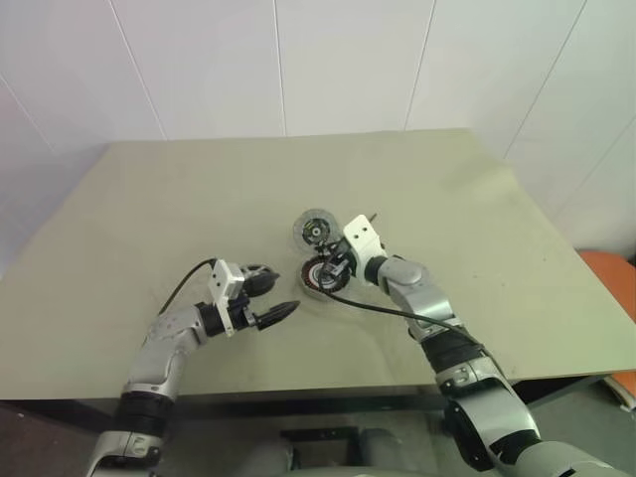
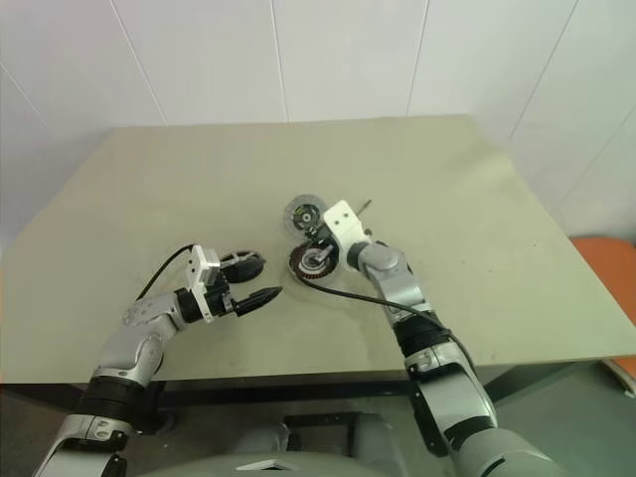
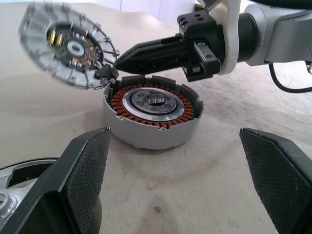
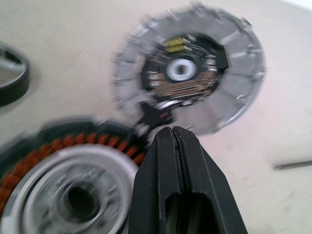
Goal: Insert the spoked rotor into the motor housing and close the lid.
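The motor housing is a round silver puck with a copper-brown winding ring around a pale silver centre. It sits mid-table. Its lid, a ribbed silver disc with a dark circuit board inside, stands hinged open on the far side. My right gripper is shut with nothing between its fingers, and its tip rests at the lid's lower edge by the hinge. My left gripper is open, level with the table, and points at the housing from a short gap away. The spoked rotor, dark-rimmed, lies on the table beside the left gripper's far finger.
The tan table carries a small dark pin just beyond my right wrist. A black cable trails along the right arm over the table. White walls stand behind, and something orange sits past the table's right edge.
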Robot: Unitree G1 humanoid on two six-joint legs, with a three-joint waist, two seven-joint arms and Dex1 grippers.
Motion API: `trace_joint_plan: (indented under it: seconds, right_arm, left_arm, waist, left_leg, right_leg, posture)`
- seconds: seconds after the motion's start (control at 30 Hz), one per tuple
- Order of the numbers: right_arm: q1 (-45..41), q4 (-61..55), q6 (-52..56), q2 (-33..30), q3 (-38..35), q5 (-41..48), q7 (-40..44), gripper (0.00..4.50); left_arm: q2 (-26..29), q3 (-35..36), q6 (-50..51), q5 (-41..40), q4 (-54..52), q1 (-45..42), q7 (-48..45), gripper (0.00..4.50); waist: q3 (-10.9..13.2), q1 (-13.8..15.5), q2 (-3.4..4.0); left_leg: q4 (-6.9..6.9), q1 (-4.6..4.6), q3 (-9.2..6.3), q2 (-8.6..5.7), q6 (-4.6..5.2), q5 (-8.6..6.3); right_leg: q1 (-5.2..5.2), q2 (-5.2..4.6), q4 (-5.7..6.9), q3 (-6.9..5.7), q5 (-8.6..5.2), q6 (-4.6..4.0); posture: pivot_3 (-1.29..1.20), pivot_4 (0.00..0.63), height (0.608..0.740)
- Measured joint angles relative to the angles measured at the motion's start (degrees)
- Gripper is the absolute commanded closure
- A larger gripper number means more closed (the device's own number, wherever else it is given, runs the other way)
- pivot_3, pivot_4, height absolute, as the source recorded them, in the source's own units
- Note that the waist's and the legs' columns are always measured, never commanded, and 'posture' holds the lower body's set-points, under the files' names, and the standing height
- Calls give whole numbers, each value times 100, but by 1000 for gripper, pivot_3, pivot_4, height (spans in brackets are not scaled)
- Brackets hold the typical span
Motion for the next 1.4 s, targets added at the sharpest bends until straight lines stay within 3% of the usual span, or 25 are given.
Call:
trace_joint_plan:
  seconds: [0.27,0.8,1.1,1.4]
  right_arm:
    - [191,-206,44,-21,9,221,594,4474]
    - [238,-321,5,-159,411,-254,729,4474]
    - [859,-1527,1025,-349,663,413,1930,4474]
    - [575,-979,713,-184,549,282,1301,4474]
  left_arm:
    - [0,-4,4,2,0,0,-11,0]
    - [0,-5,4,3,0,0,-13,0]
    - [4,-9,2,11,19,-1,-21,0]
    - [2,-20,-2,24,93,-8,-19,0]
  waist:
    - [0,1,0]
    - [-3,4,-2]
    - [-12,5,-7]
    - [-12,15,-8]
  left_leg:
    - [1,0,0,0,0,0]
    - [6,4,0,-1,0,0]
    - [11,6,1,0,0,0]
    - [36,6,-1,-1,0,0]
  right_leg:
    - [1,0,1,0,0,0]
    - [5,0,5,0,1,0]
    - [8,0,8,0,1,1]
    - [11,1,25,-2,0,0]
  posture:
    - [0,0,740]
    - [0,0,740]
    - [0,0,740]
    - [0,0,740]
